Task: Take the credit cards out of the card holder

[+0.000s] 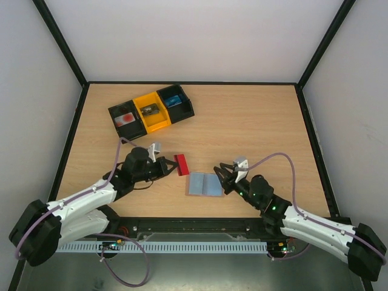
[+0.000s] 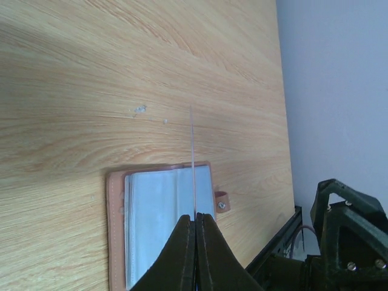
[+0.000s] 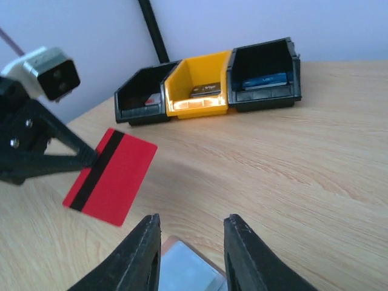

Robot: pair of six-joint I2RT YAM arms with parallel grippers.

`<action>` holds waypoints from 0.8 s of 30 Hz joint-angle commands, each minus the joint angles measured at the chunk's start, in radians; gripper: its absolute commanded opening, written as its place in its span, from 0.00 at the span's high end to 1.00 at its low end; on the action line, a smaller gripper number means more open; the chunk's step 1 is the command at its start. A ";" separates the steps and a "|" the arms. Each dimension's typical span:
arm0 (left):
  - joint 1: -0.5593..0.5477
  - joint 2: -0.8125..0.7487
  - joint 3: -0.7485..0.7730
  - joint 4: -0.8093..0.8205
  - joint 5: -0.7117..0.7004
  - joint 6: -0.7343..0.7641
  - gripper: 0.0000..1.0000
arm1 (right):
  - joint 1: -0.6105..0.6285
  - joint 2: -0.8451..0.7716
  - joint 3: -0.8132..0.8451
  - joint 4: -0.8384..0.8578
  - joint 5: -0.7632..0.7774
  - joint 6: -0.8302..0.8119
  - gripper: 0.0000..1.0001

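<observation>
The brown card holder [image 1: 205, 184] lies open on the table, its pale bluish-grey inside up. It also shows in the left wrist view [image 2: 159, 224] and at the bottom of the right wrist view [image 3: 185, 268]. My left gripper [image 1: 170, 165] is shut on a red credit card [image 1: 181, 164] with a black stripe and holds it above the table, left of the holder. In the left wrist view the card [image 2: 193, 163] shows edge-on between the shut fingers. In the right wrist view the card [image 3: 111, 176] hangs at the left. My right gripper [image 1: 224, 173] is open and empty at the holder's right edge.
A row of three bins stands at the back left: black [image 1: 127, 119], yellow [image 1: 151, 111], black [image 1: 176, 102]. Each holds a card or small item. Black frame rails border the table. The wooden tabletop [image 1: 254, 127] stretches to the right.
</observation>
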 commanded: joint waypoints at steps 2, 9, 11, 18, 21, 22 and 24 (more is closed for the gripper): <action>0.048 -0.053 0.018 -0.070 0.079 -0.007 0.97 | 0.057 0.129 0.005 0.139 0.014 -0.229 0.65; 0.111 -0.092 -0.008 -0.002 0.179 -0.082 0.97 | 0.119 0.306 0.043 0.273 -0.055 -0.337 0.56; 0.115 -0.104 -0.017 0.021 0.206 -0.112 0.97 | 0.131 0.335 0.049 0.306 -0.041 -0.375 0.55; 0.114 -0.126 -0.051 0.082 0.263 -0.205 0.97 | 0.146 0.405 0.056 0.390 -0.056 -0.561 0.51; 0.114 -0.110 -0.065 0.136 0.278 -0.244 0.97 | 0.168 0.431 0.072 0.414 -0.018 -0.606 0.50; 0.115 -0.101 -0.070 0.151 0.284 -0.254 0.97 | 0.181 0.439 0.073 0.434 -0.008 -0.636 0.50; 0.115 -0.082 -0.081 0.187 0.295 -0.276 0.97 | 0.208 0.467 0.067 0.483 0.031 -0.714 0.48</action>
